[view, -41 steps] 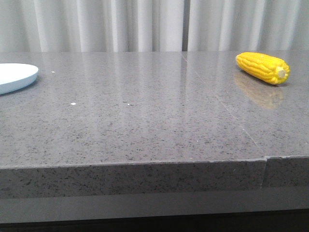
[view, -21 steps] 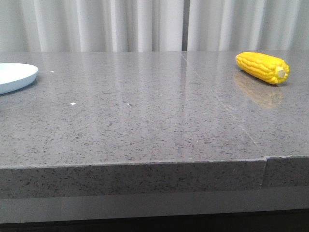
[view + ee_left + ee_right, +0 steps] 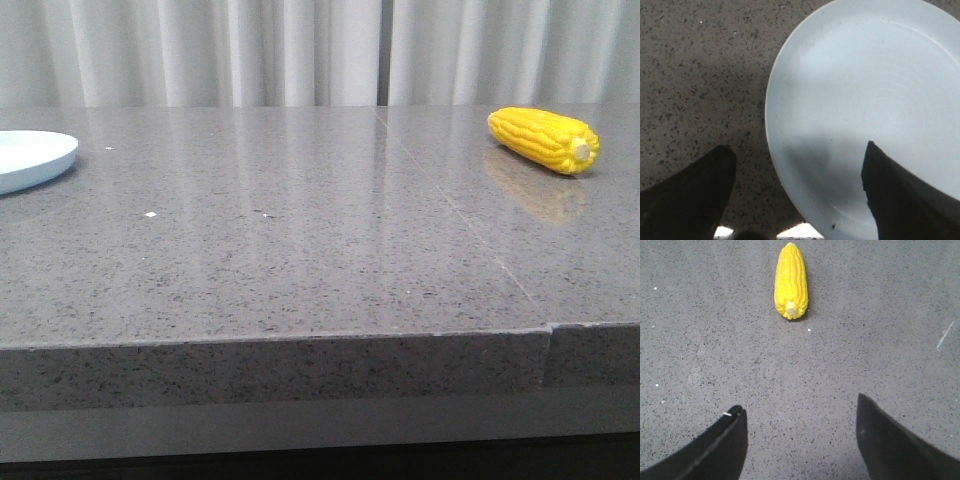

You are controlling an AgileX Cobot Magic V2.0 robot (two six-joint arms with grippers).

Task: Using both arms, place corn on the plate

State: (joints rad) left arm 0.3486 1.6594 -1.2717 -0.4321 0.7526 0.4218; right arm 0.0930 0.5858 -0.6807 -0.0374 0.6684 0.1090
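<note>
Left pincer (image 3: 797,192): hanging above the table with its two dark fingers spread wide and holding nothing; one finger (image 3: 900,200) is showing over the plate, the other over bare stone beside the rim.
Right pincer (image 3: 800,440): hovering over the table with fingers spread wide and gripping nothing, pointing toward the corn, which is lying well apart from the tips.
Corn (image 3: 545,140): lying on its side at the far right of the table, bright yellow with rows of kernels, its pale stub end (image 3: 791,311) facing the right pincer.
Plate (image 3: 35,158): sitting at the far left edge of the front view, partly cut off; round, shallow, pale blue-white, with a shadow falling across the part nearest the left pincer.
Table (image 3: 300,250): grey speckled stone, glossy enough to be reflecting the corn; a seam is running back from the near edge on the right.
Room: a wide stretch of stone is lying between plate and corn.
Backdrop: pale curtains (image 3: 300,50) are hanging behind the far edge.
</note>
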